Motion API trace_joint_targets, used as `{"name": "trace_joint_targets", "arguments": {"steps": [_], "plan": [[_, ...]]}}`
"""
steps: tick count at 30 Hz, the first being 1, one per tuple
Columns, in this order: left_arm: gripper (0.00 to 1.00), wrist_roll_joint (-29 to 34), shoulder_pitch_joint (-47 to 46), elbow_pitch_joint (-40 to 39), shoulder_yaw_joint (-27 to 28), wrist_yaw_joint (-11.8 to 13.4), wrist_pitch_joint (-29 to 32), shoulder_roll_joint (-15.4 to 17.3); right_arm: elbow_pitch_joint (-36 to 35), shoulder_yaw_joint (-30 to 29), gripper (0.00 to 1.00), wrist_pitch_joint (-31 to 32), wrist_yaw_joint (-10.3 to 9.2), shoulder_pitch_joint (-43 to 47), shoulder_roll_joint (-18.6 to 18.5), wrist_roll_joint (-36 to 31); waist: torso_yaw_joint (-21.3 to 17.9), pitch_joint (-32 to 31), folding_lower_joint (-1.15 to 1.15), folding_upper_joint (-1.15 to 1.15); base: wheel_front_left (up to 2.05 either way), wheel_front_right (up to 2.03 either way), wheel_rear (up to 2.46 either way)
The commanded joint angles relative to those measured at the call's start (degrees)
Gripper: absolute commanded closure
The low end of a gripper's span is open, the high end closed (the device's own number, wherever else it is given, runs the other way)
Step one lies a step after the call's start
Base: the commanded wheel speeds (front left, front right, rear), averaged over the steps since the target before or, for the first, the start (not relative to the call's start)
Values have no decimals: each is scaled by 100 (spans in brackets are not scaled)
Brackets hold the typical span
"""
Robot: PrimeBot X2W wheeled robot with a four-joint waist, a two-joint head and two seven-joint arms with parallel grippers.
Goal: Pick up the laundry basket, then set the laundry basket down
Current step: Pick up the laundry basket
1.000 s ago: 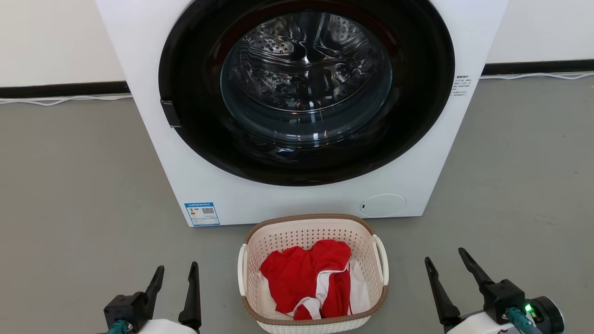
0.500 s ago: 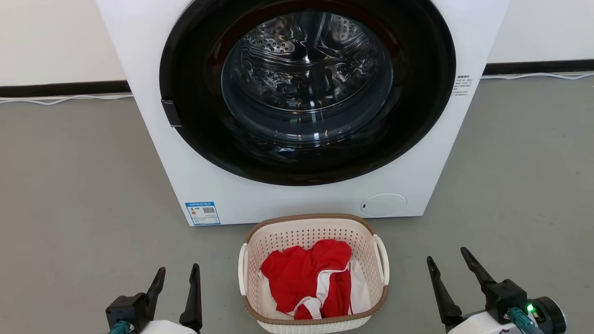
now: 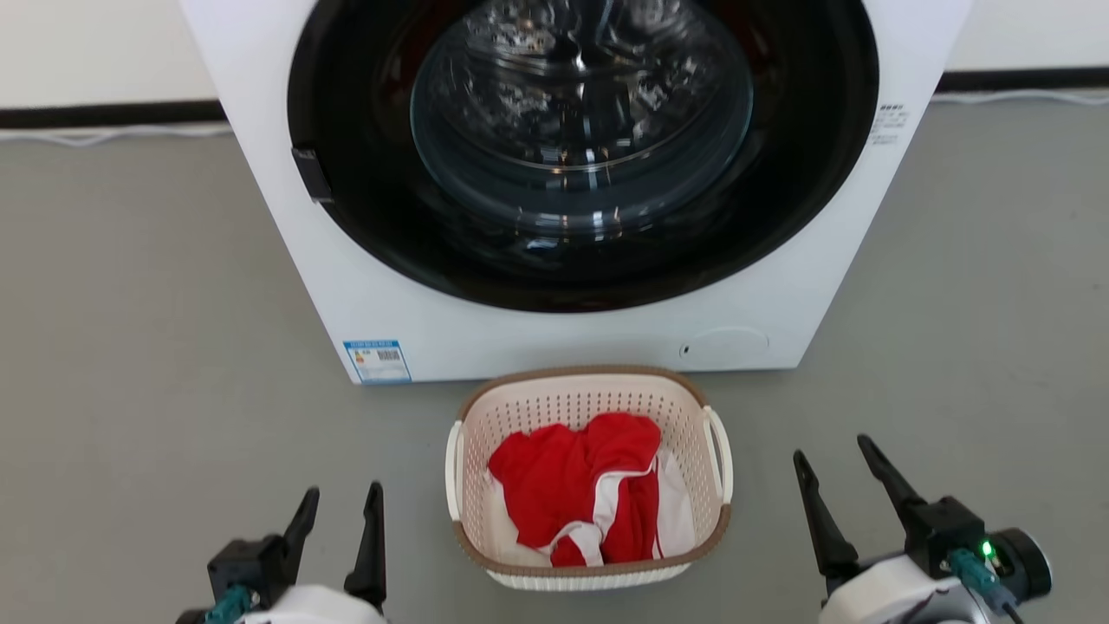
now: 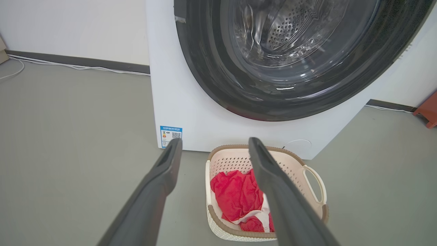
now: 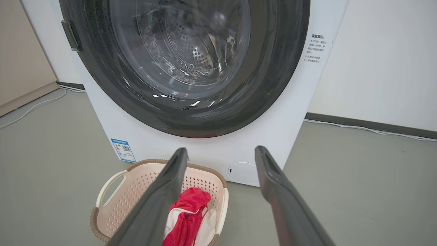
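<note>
Two spread, empty grippers, left gripper (image 3: 343, 490) and right gripper (image 3: 829, 448), flank the laundry basket (image 3: 572, 407) on the floor (image 3: 130, 347) before the washing machine (image 3: 520, 334); we judge both loop handles (image 3: 721, 444) need gripping evenly.

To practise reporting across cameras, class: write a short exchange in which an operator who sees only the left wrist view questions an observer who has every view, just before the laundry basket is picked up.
Operator: Where is the other arm?
Observer: In the head view the right gripper is open, off to the right of the laundry basket and not touching it.
Operator: My fingers overlap the basket on my screen. Is there contact?
Observer: No. From above, the left gripper is open and apart from the basket's left handle, with bare floor between them.
</note>
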Motion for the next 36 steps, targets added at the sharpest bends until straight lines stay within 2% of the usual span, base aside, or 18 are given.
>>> {"name": "trace_joint_targets", "arguments": {"steps": [1, 14, 27, 36], "plan": [[0, -11, -351, -115, 141, -8, -78, 59, -110, 122, 0, -79, 35, -255, -1, 38, 15, 140, 0, 0, 0, 0, 0], [0, -7, -1209, 389, -122, -180, -78, 59, 527, -15, 0, -79, 35, -1062, 104, -69, 83, 1145, 0, 0, 0, 0, 0], [0, -86, -2646, 1686, -651, -297, -78, 59, 1432, -81, 0, -79, 35, -2258, 122, -337, 235, 2449, 0, 0, 0, 0, 0], [0, -278, -3485, 2274, -793, -324, -78, 59, 1660, -286, 0, -79, 35, -2845, 104, -438, 282, 3251, 0, 0, 0, 0, 0]]}}
